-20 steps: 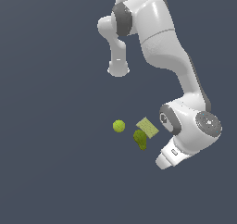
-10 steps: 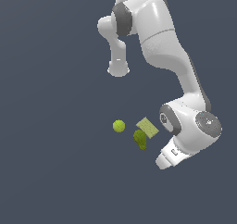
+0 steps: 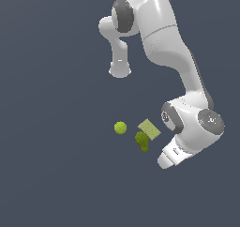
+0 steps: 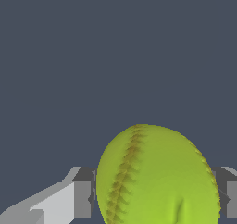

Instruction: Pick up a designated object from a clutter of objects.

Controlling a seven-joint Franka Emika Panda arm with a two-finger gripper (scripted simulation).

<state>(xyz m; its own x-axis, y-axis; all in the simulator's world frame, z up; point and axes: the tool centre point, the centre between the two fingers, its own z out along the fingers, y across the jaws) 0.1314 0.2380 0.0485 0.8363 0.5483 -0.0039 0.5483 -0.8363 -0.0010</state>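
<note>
**Seamed ball sits between the fingers of the bent arm's hand**

The white arm [image 3: 164, 43] rises from its base near the top of the exterior view, runs down toward that view's right, and folds at a bulky joint [image 3: 206, 125]. From there the last link slants down toward the exterior view's left and ends in a pale tip. The fingers themselves are too small to make out from that camera.

In the wrist view the hand [image 4: 155, 197] shows a grey finger [image 4: 82, 197] on one side and another at the opposite edge of the frame. Between them sits the large yellow-green ball [image 4: 157, 177], with a darker stitched seam curving down its face. Each finger lies close against the ball's side. Whether the pads truly press on it cannot be told, since the contact points are hidden behind the ball's bulge.

In the exterior view, the rest of the clutter lies on the dark tabletop [image 3: 56, 151], near the arm's tip. A small plain yellow-green ball [image 3: 120, 127] sits apart from the others. A flat pale-green square pad [image 3: 149, 129] lies just above a dark green lumpy piece [image 3: 142, 140], the two touching or overlapping.
</note>
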